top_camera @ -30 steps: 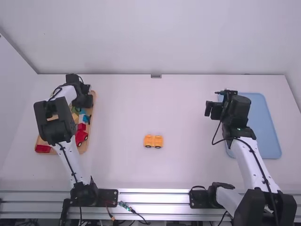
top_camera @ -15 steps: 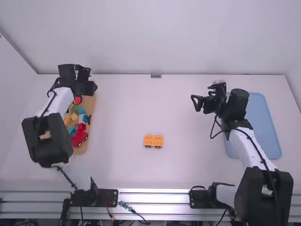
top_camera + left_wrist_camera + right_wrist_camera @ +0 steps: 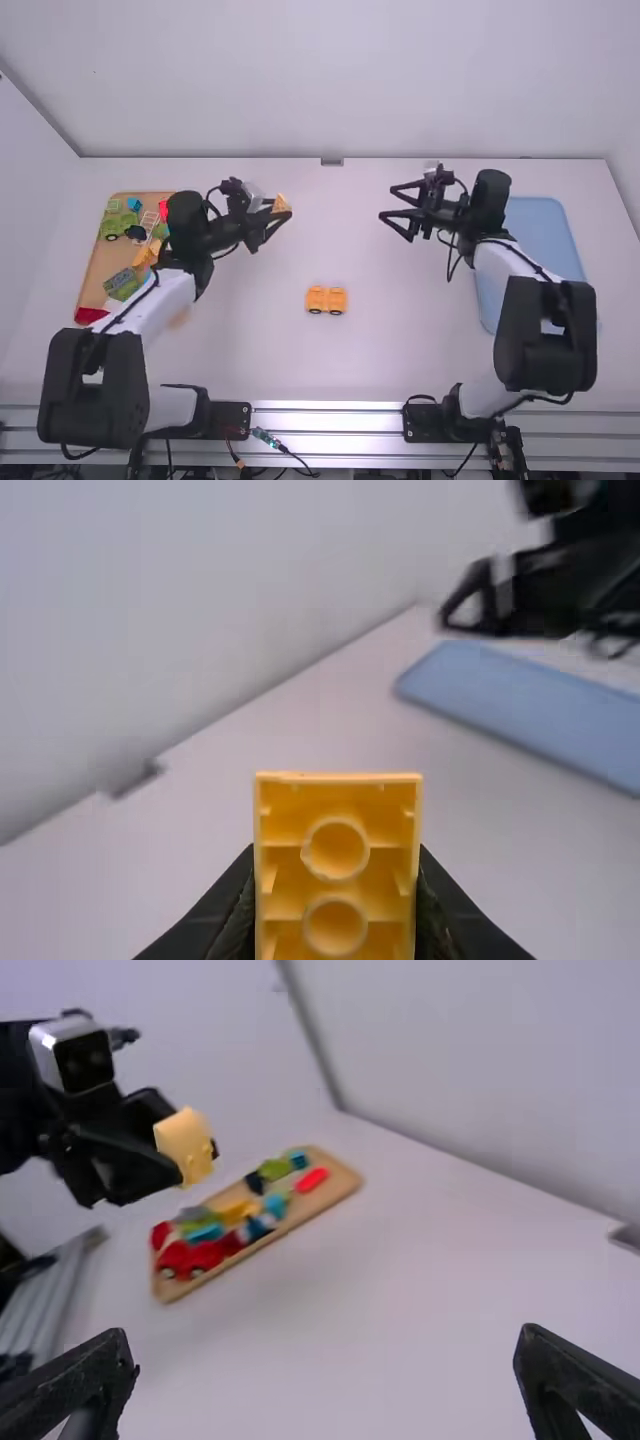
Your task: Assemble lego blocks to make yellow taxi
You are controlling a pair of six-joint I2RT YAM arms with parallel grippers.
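The left gripper (image 3: 277, 215) has its jaws closed on a yellow block (image 3: 282, 203). It holds the block up over the white worktop (image 3: 400, 360), just outside the wood tray. In the left wrist view, the open side of the block faces the camera, and two round rings sit inside it, one above the other.

The right gripper (image 3: 388, 205) is on the far half of the worktop too, and its jaws are spread wide with just air between them. It points across at the left gripper, and the two are well apart.

The yellow car base (image 3: 326, 300) is near the middle of the worktop, closer to the arm bases than both grippers are. It stands on its black wheels.

The wood tray (image 3: 95, 280) is on the left side, partly under the left arm. It holds a green car (image 3: 118, 226), a green block (image 3: 122, 284), a red piece (image 3: 90, 316) and more bits. The right wrist view has a red car (image 3: 190, 1258) in this tray too. Some yellow bits lie there as well, but they look blurry, so they may be blocks. The blue tray (image 3: 573, 300) is on the right side, partly under the right arm.
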